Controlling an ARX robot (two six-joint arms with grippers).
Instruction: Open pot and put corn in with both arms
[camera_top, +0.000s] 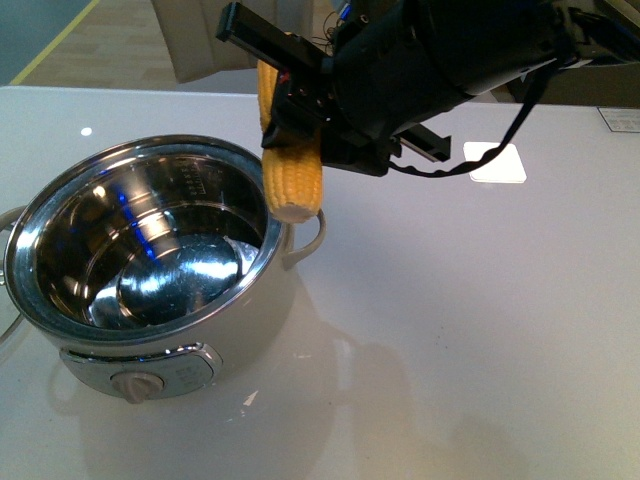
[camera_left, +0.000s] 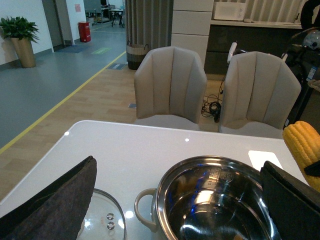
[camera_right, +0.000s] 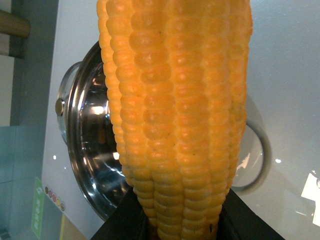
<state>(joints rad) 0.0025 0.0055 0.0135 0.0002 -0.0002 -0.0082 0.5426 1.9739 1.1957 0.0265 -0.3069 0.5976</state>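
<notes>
The cream-white pot (camera_top: 255, 330) stands open at the left of the table, its shiny steel inside bare. My right gripper (camera_top: 300, 115) is shut on the corn (camera_top: 292, 180) and holds it upright above the pot's right rim, next to the loop handle. In the right wrist view the corn (camera_right: 175, 100) fills the frame between the jaws of the right gripper (camera_right: 180, 222), with the pot (camera_right: 87, 150) behind it. My left gripper (camera_left: 177, 167) is open and empty, its fingers (camera_left: 55, 200) spread wide high above the table. The corn (camera_left: 302, 142) shows at that view's edge.
A glass lid (camera_left: 102, 220) lies flat on the white table (camera_top: 450, 330) beside the pot's handle. A white square patch (camera_top: 497, 162) lies on the table behind the right arm. Two beige chairs (camera_left: 170, 85) stand past the table's far edge.
</notes>
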